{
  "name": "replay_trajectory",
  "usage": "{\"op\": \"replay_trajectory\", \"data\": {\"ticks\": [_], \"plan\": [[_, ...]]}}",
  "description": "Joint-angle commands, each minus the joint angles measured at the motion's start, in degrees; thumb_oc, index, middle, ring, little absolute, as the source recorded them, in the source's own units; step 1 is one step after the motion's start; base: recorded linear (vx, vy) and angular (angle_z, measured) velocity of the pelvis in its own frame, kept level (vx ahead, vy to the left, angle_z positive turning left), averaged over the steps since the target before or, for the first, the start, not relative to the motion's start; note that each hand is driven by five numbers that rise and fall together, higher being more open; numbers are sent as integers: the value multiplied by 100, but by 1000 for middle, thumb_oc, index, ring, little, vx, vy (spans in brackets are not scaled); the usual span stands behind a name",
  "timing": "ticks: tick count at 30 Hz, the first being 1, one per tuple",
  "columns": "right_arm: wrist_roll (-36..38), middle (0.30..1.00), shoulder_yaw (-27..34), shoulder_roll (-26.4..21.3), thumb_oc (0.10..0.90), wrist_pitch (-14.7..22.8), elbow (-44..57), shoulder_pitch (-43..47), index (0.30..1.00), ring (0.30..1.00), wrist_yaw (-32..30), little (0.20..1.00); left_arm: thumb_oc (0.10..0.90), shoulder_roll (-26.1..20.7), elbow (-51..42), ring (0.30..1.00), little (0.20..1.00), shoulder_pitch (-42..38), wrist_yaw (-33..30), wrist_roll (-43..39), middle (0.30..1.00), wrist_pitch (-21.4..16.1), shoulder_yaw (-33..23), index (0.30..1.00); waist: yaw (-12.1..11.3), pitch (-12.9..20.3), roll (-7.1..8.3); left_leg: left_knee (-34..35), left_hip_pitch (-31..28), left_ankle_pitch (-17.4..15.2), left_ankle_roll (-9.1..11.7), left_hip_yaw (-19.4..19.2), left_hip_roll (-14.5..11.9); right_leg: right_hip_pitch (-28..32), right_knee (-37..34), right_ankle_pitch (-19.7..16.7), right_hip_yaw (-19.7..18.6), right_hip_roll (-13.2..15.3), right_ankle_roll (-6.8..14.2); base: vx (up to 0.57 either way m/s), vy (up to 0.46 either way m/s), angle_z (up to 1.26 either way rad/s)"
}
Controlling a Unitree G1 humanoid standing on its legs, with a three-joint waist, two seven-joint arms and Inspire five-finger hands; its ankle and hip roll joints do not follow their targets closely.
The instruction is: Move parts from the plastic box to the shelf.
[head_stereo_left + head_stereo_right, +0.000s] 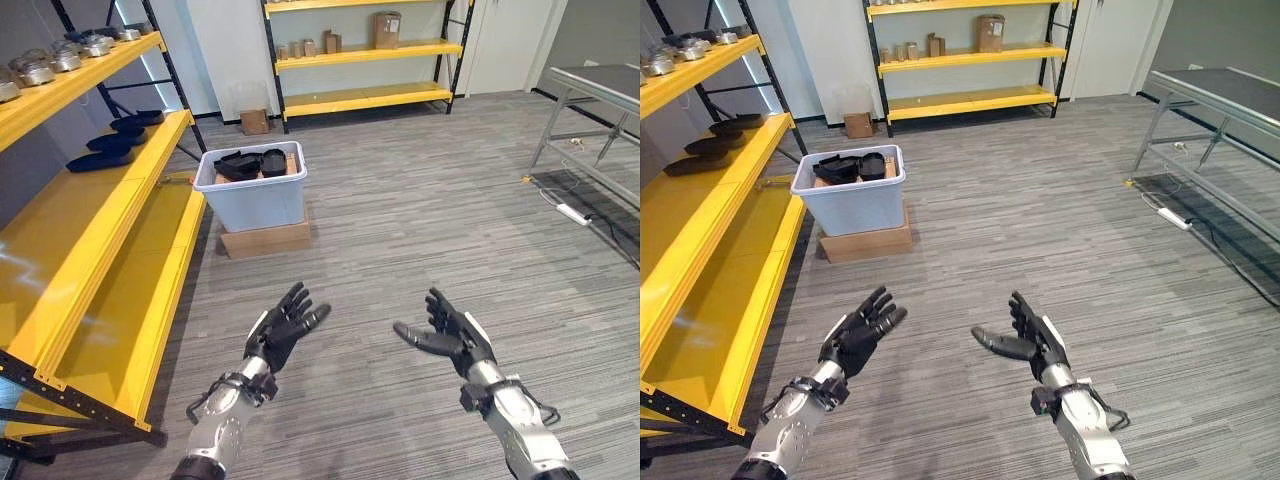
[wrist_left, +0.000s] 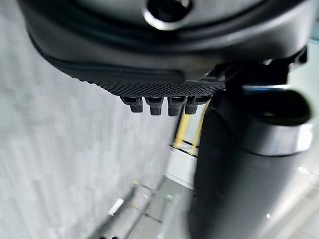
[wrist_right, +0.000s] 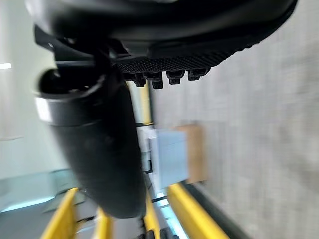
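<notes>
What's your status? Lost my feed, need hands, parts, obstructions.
Left hand and right hand open, holding nothing. Black parts in plastic box ahead, beside yellow shelf. Nothing on the floor between hands and box.

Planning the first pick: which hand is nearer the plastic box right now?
Left. The left hand hangs open over the floor, well short of the plastic box ahead. The right hand is level with it but farther off to the right, also open.
</notes>
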State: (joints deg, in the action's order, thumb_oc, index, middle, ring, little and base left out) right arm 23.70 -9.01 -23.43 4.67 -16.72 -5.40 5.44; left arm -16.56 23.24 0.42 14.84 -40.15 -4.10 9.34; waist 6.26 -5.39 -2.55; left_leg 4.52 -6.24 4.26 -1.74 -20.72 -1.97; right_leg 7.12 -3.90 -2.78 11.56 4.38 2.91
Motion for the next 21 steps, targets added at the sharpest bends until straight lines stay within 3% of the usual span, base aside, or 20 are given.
{"op": "replay_trajectory", "data": {"ticks": [1,10,21], "plan": [[157,1000,70,-85,900,516,148,755,1000,1000,-2,1000,900,11,-214,1000,1000,-543,35,-208,1000,-350,-266,1000,51,-2,219,48,-343,-633,446,460,-430,200,-79,336,86,138,94,2,5,-7],[11,1000,44,-107,900,494,195,767,1000,1000,-44,1000,900,39,-160,1000,1000,-536,-287,-173,1000,-340,-341,1000,29,-6,224,48,-342,-638,424,481,-420,221,6,402,132,140,85,0,4,0],[2,1000,139,-152,900,405,269,728,1000,1000,62,1000,900,-48,-315,1000,1000,-392,-259,-32,1000,163,-420,1000,-25,-32,238,48,-345,-680,355,537,-352,240,23,410,142,178,131,41,45,0]]}}
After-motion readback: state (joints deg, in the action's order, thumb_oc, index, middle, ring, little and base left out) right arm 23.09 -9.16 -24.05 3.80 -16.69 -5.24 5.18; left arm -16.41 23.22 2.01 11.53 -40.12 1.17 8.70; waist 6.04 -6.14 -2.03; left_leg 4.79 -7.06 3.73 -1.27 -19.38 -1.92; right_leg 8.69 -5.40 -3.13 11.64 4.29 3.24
